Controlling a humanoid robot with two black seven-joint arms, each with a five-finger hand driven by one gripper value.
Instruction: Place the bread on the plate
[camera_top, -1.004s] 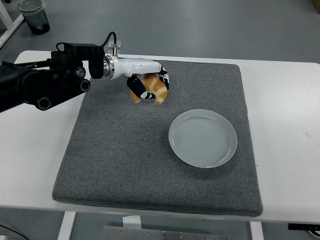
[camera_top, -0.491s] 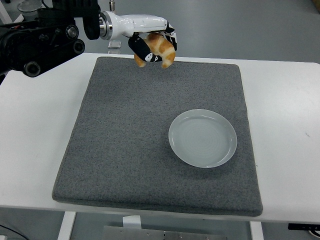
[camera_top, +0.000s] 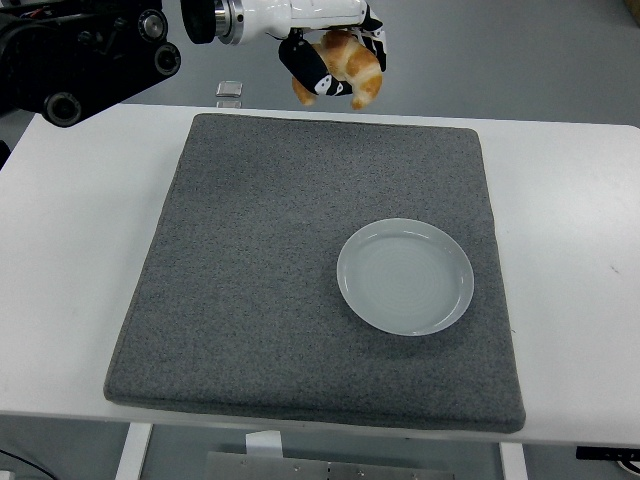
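Left hand (camera_top: 335, 60) fingers gripping golden-brown bread roll (camera_top: 350, 66), hanging beyond grey felt mat (camera_top: 250, 280), round pale plate (camera_top: 405, 277) sitting bare.

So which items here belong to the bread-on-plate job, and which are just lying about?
Job:
- bread, held in the left robot hand
- plate, bare

Lying about:
- grey mat
- small clear object beyond the mat
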